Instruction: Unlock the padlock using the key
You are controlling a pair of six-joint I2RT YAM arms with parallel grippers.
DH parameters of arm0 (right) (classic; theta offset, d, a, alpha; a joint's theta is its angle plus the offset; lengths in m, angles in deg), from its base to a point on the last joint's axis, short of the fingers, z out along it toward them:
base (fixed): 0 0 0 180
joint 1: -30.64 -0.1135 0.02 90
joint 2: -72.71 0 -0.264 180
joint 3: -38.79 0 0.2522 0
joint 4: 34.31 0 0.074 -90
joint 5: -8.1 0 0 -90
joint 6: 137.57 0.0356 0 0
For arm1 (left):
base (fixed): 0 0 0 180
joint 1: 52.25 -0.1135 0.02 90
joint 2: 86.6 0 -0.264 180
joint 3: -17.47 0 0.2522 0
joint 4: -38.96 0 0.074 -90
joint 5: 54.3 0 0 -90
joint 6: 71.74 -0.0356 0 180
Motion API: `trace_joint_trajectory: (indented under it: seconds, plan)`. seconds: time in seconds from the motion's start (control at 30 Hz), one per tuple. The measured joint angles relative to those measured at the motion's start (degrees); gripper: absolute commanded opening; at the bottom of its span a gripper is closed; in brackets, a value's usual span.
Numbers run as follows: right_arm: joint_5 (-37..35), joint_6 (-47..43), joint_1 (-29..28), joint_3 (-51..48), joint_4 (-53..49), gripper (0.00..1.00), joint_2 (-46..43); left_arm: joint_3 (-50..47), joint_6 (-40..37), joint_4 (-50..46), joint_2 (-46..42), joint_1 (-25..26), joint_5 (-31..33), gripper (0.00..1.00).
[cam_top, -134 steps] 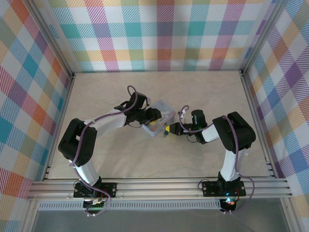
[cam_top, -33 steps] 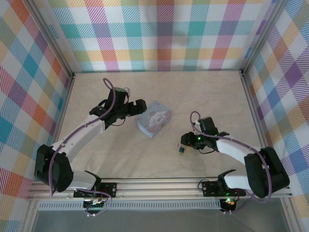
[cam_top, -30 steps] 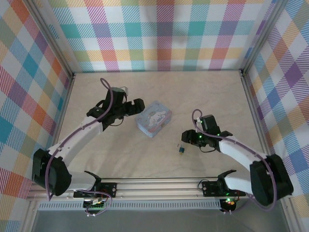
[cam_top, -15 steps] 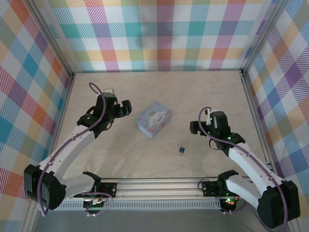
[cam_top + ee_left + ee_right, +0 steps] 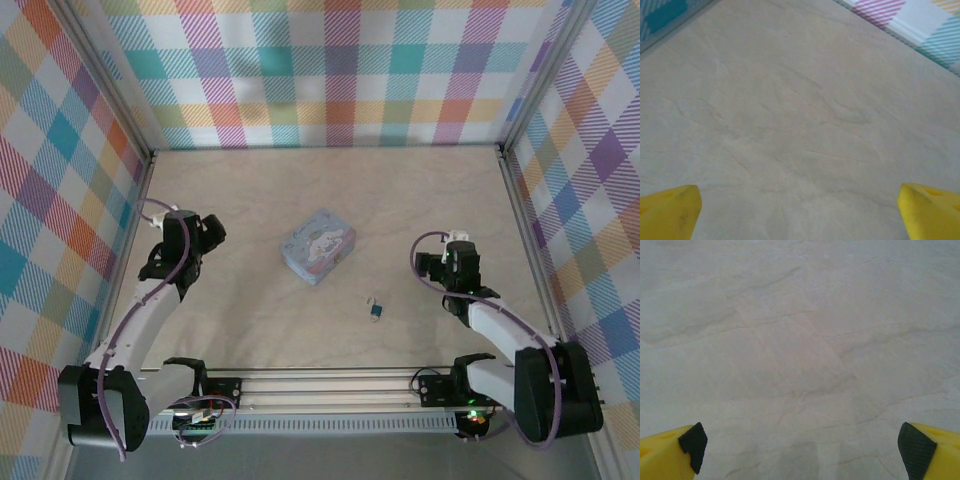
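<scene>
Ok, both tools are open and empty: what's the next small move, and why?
Probably keep drawing the right tool back, away from the padlock: it lies loose on the table, and both tools hang open over bare surface.

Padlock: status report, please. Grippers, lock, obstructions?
Both open and empty: left gripper, right gripper. Loose on the table: the padlock, key right by it; shackle too small to read. The tin sits apart, nothing blocking.
</scene>
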Motion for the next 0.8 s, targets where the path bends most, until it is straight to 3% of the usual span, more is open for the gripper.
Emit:
trace_joint_trajectory:
  seconds: [0.27,0.6,0.8]
  plan:
    - [5.5,-4.1,1.9,0.0,19.0,1.0,9.8,-7.2,-0.6,6.5,-2.6,0.0,6.8,1.0]
    - [11.0,-6.5,4.9,-1.1,37.2,1.0,21.8,-10.2,-8.2,11.7,-3.0,0.0,8.7,1.0]
    - [13.7,-5.7,7.1,0.7,36.3,1.0,23.3,-12.5,-10.2,15.6,-1.1,0.0,8.5,1.0]
